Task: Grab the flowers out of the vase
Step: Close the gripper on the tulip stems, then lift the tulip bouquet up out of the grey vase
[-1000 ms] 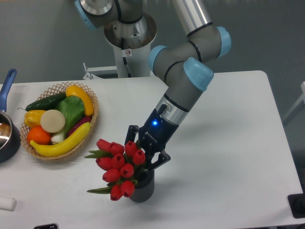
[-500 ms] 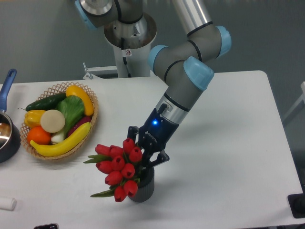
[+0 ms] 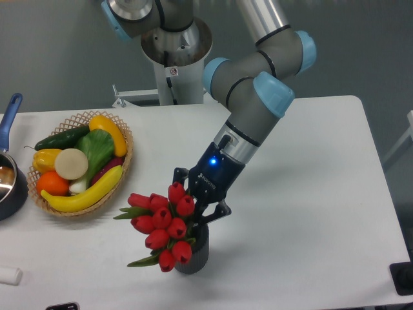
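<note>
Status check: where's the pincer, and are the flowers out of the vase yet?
Pincer down at vase mouth, around the stems; grip hidden by blooms. Flowers not yet out. Basket off to the side, not in the way.

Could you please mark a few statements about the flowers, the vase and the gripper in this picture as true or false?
1. The flowers lie flat on the table. False: their stems are in the vase.
2. The gripper is at the bunch, just above the vase. True.
3. The vase has tipped over. False: it stands upright.
4. The basket of fruit sits to the left of the flowers in the picture. True.
5. The banana is in the vase. False: it is in the basket.
</note>
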Available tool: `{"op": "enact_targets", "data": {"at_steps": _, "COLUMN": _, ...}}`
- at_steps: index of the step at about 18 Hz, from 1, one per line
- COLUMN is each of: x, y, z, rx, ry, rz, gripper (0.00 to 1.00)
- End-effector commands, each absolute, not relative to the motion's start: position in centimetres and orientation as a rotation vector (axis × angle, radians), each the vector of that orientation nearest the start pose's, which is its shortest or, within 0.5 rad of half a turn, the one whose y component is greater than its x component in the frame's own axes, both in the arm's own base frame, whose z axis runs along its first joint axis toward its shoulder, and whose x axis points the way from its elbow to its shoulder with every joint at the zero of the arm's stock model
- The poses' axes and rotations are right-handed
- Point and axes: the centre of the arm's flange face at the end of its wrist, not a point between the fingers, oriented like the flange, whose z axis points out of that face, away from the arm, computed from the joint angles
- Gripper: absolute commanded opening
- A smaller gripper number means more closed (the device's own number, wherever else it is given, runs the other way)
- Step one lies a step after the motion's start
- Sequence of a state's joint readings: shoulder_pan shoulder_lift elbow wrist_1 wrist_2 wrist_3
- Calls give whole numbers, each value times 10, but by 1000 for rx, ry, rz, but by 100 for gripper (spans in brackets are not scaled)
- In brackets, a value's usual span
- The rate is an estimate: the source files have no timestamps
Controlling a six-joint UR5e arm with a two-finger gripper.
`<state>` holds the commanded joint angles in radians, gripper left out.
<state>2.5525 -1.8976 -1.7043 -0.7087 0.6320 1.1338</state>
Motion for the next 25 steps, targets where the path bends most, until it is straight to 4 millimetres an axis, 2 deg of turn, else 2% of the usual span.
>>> {"op": "enact_targets", "data": {"at_steps": 6, "x": -387, "y": 501, "z": 404, "rx": -2098, "ry": 300, "rz": -152, "gripper": 32}}
{"op": "enact_targets", "data": {"at_steps": 11, "x": -393, "y": 504, "z": 428, "rx": -2093, "ry": 223, "rz": -163, "gripper": 33}}
{"op": "enact_targets", "data": {"at_steps": 18, "x": -395, "y": 508, "z": 444, "rx": -2082, "ry": 212, "rz": -153, "gripper": 33}}
{"op": "enact_targets", "data": {"at_steps": 23, "x": -398, "y": 515, "z": 478, "rx": -2067, "ry": 73, "rz": -207, "gripper": 33}}
{"op": "enact_targets", "data": {"at_steps": 25, "x": -401, "y": 512, "z": 484, "rx": -2040, "ry": 60, "rz": -230, "gripper": 33}}
